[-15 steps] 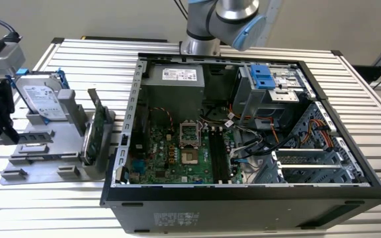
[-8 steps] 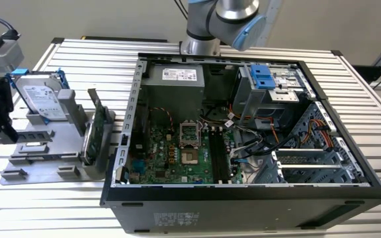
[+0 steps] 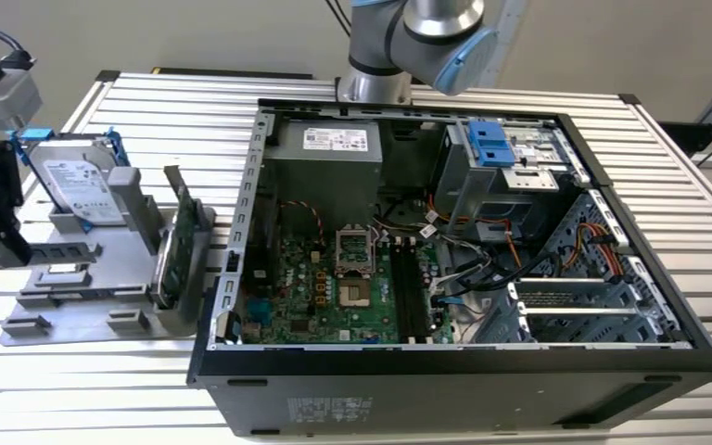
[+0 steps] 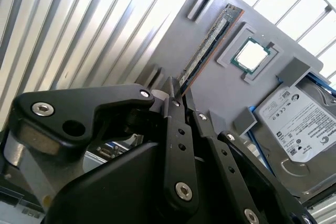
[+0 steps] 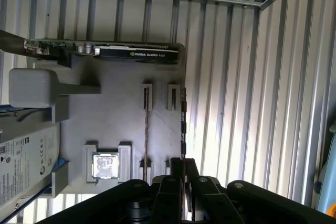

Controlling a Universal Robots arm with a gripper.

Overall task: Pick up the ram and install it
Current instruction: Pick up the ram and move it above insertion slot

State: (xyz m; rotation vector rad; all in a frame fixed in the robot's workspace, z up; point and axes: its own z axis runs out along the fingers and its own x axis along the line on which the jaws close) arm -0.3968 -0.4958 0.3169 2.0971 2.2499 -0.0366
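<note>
Your pincer [image 4: 179, 94] is closed narrow on the near end of the ram [image 4: 207, 48]. The ram stands on edge over the grey holder [image 4: 220, 95] on the bench [image 4: 79, 24], just beside the chip [image 4: 251, 55] and near the hard drive [image 4: 302, 124]. In the first wrist view you see the ram running along the holder's edge, just outside its slotted brackets, with the card [image 5: 131, 52] upright across the far end, and in the exterior view the open case [image 3: 455, 366] sits at the exterior view's right of the holder.

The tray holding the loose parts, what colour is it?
Plain grey; the tray shows best in the second wrist view.
</note>
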